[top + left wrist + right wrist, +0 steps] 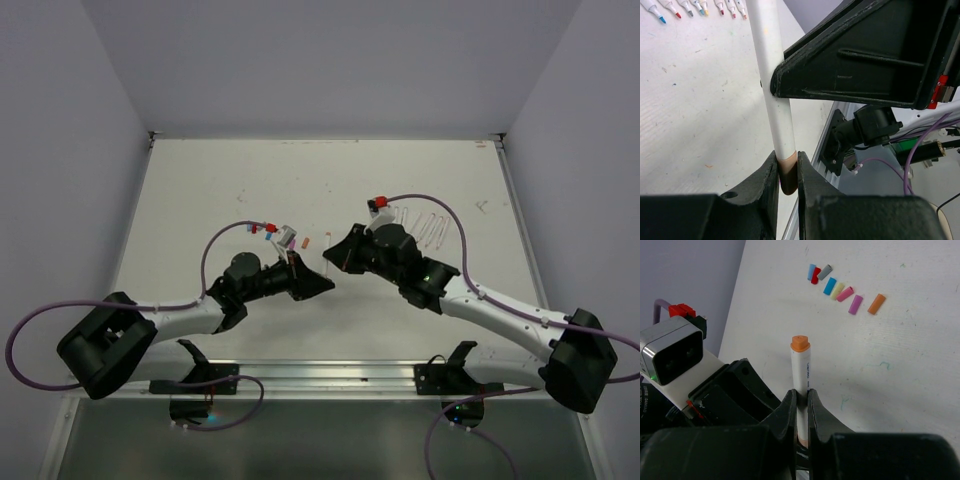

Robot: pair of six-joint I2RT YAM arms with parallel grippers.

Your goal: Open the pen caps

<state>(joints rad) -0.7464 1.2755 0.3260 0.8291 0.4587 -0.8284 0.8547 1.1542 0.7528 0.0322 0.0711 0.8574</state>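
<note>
A white-barrelled pen [771,75] is held between both grippers above the table. My left gripper [787,162] is shut on its brownish-orange cap [788,176], which sits on the barrel. My right gripper [801,396] is shut on the barrel [801,367], below the pen's orange far end [800,344]. In the top view the left gripper [320,285] and right gripper [336,260] are a little apart at the table's middle. Several loose pen caps [842,289] in blue, red, grey, yellow, pink, purple and orange lie in a row on the table; they also show in the top view [283,236].
Several uncapped pens [700,7] lie in a row on the table, to the right of my right gripper in the top view [428,226]. The left wrist camera [670,355] sits close beside the held pen. Purple cables [450,215] loop over both arms.
</note>
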